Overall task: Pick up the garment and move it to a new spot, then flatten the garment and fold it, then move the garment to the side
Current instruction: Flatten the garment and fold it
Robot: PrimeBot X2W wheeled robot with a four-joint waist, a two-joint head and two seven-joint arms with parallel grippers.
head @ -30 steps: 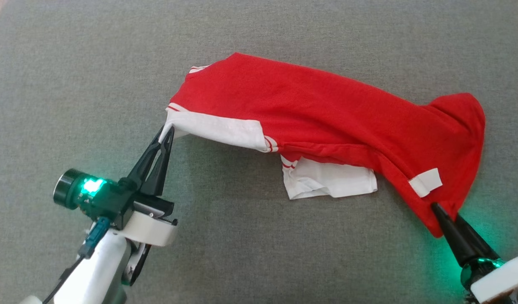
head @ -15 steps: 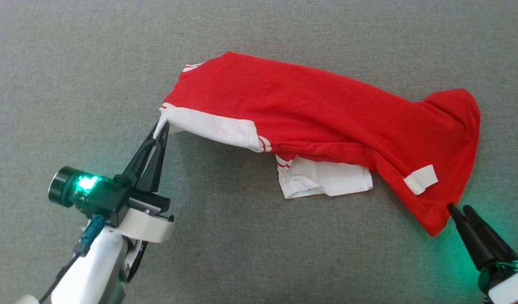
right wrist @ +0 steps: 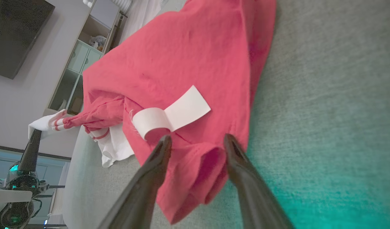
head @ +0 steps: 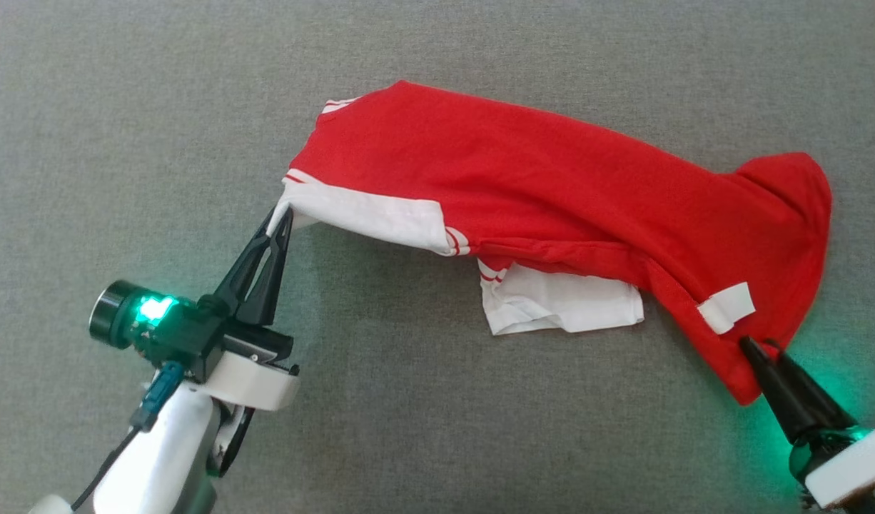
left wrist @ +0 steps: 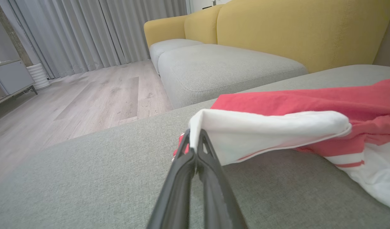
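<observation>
Red cotton with white at the sleeves, the garment (head: 552, 193) lay stretched across the middle of the grey cushion (head: 123, 107), its left end hoisted off the cushion and its right end draped down onto it. My left gripper (head: 279, 218) was clamped tight on the white cuff (head: 289, 207), holding that end above the cushion. My right gripper (right wrist: 196, 138) stood with its fingers spread wide, straddling the bunched hem corner (right wrist: 195, 171) low against the cushion, with nothing pinched yet. What worried me was that the hem there was rolled into several layers. Closing could catch only one layer or slide off the roll, and the shirt would not spread when I pulled. The fingertips sat close to the cushion, so a low closure might nip its cover along with the cloth. One white sleeve (head: 559, 307) lay tucked flat on the cushion beneath the body, and stretching could trap it in a crease. The left pinch held little cloth, so a hard pull could tear it free.
</observation>
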